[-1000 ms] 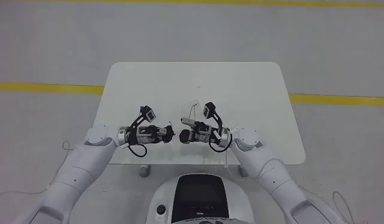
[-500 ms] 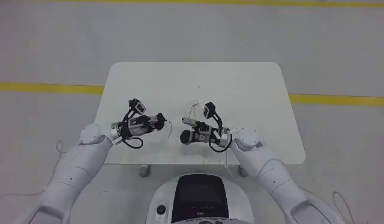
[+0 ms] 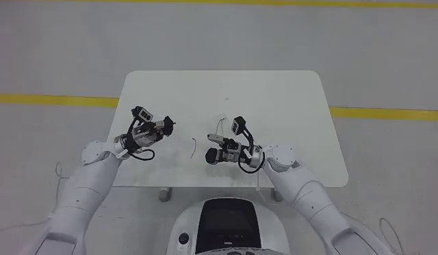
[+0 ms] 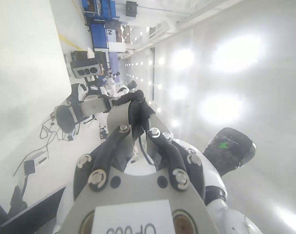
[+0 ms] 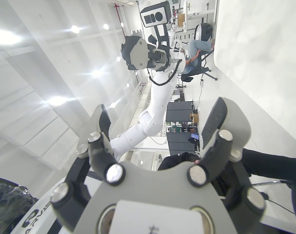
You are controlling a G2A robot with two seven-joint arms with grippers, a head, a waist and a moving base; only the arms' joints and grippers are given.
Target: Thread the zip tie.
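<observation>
- The left gripper (image 3: 169,124) is being held above the table's left half, its fingers (image 4: 118,115) being pressed together with a thin dark strip seen between them.
- The right gripper (image 3: 209,156) is being held near the middle of the table's near edge, jaws being spread wide.
- Both are being pointed inward, well apart.

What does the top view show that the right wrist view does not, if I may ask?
Top view adds a thin curved strip, apparently the zip tie, lying on the table between the two grippers, and a small looped piece farther in. Right wrist view adds how the right gripper stands: jaws wide apart, nothing between them. Both share the left gripper, the right gripper and the white table.
</observation>
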